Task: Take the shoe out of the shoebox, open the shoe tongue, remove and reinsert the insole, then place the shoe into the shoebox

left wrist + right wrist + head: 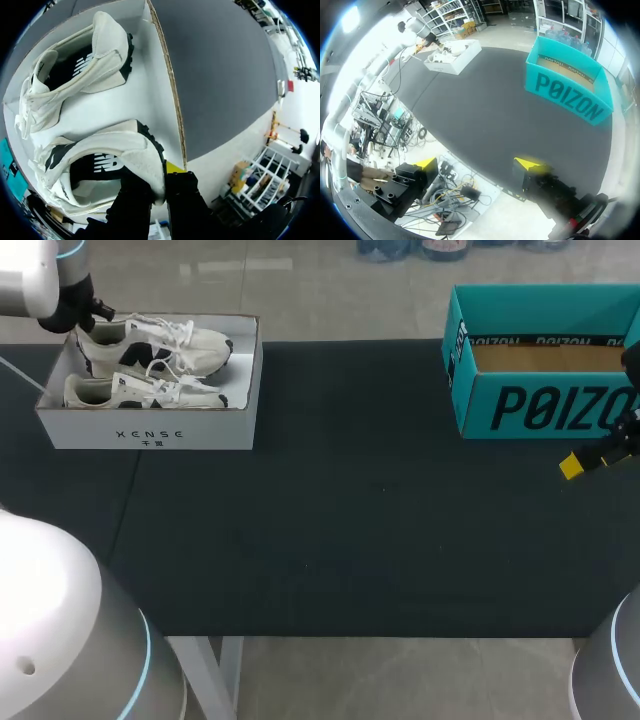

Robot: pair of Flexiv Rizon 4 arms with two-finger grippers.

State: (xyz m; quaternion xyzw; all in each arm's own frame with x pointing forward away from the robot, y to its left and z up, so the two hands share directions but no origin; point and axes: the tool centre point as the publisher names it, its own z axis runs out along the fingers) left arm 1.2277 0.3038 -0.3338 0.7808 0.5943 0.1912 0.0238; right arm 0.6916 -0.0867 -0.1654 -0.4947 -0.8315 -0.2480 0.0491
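Two white sneakers with black trim lie in a white shoebox (150,430) at the table's far left. My left gripper (88,312) is over the box's back left corner, shut on the heel collar of the farther sneaker (150,345). In the left wrist view the gripper (162,175) pinches that shoe's (115,150) heel wall next to the box wall (160,65), and the second sneaker (80,65) lies ahead of it. My right gripper (590,462) hangs open at the table's right edge, with nothing between its fingers (476,164).
An open teal cardboard box (540,405) (570,92) stands at the far right, also seen ahead of my right gripper. The dark mat (350,520) stretches between the two boxes.
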